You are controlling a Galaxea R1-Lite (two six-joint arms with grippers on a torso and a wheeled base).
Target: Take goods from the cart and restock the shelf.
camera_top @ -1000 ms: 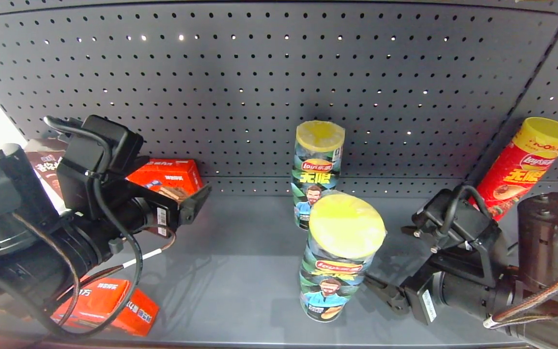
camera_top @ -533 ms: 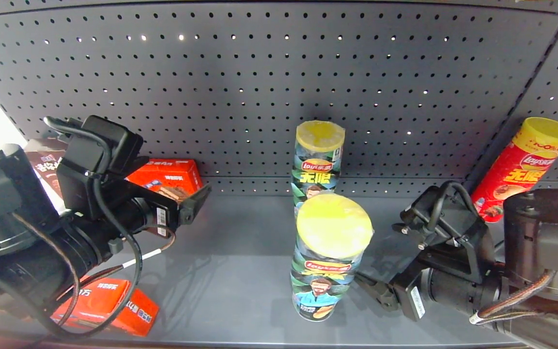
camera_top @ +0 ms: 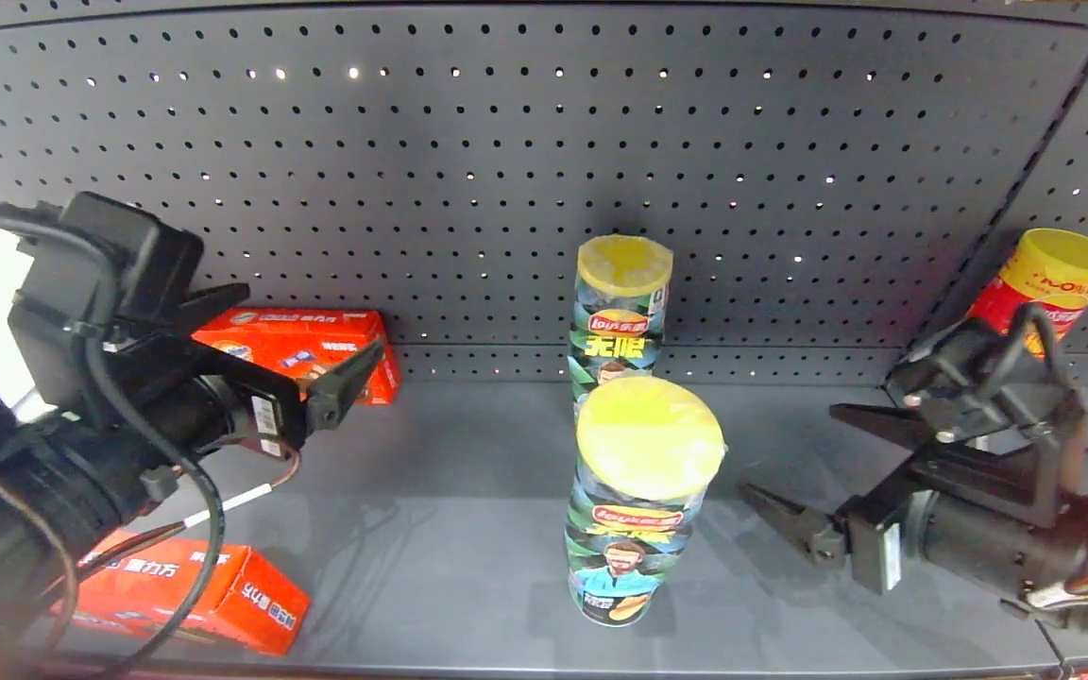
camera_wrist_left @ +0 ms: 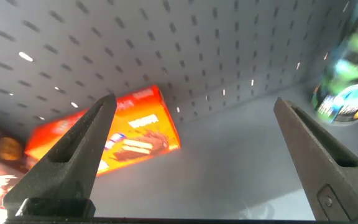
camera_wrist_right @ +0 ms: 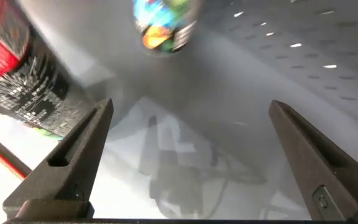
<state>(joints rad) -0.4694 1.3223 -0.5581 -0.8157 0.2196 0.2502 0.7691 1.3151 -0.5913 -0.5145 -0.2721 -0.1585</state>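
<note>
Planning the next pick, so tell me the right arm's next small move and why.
Probably draw the right gripper straight back out of the shelf to fetch more goods. Its jaws stand open and apart from the front can, which stands upright on its own before the rear can, so nothing seems left to place here.

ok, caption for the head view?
Front chip can upright on shelf, right gripper open beside it, left gripper open by orange box.

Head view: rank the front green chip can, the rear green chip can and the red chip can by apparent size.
1. front green can: largest, though nearest the camera.
2. rear green can: likely the same kind, just farther.
3. red can: smallest showing, but partly hidden by the right arm, so unsure.
</note>
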